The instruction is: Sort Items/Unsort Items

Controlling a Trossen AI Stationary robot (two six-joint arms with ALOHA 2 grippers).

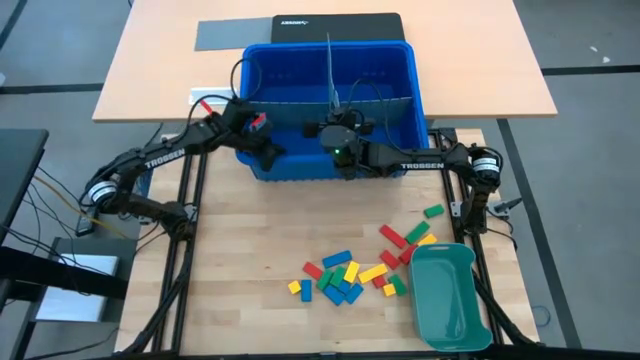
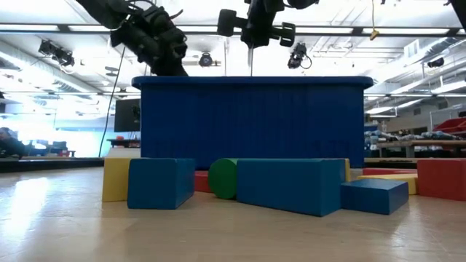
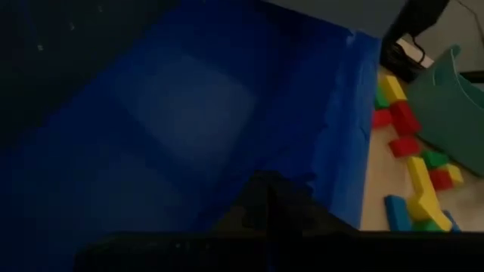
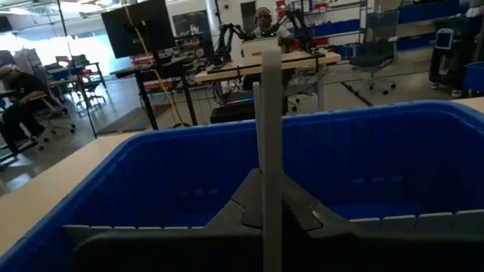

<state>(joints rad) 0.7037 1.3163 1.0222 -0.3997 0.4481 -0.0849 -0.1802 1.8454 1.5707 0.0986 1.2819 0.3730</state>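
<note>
Blocks (image 1: 350, 272) in red, yellow, green and blue lie loose on the wooden worktop, clustered toward its front right part; none shows inside the blue bin (image 1: 290, 165) from above. Sorting therefore looks barely begun, or an unsort is complete; I cannot tell which.

Going left to right: the left gripper (image 1: 268, 152) hangs over the bin's near-left corner, its jaws pressed together and holding nothing that I can see. Its wrist view looks down the bin's blue wall toward the blocks beyond.

At the bin's middle, the right gripper (image 1: 338, 135) sits just above the near wall, jaws pinching a thin grey divider sheet (image 4: 270, 151) that stands upright, edge-on, above the bin. A 2nd grey divider (image 1: 385, 100) already runs across the bin's interior, so fitting the compartments seems to be the step in hand.

Farther right, the main heap of blocks sits near the front edge, with a smaller string of red, green and yellow ones (image 1: 410, 238) running toward the right edge. A teal tray (image 1: 450, 320) lies at the front right corner, touching or just beside the nearest blocks, apparently empty.

What remains, judged so: seat the divider, then move every block.
</note>
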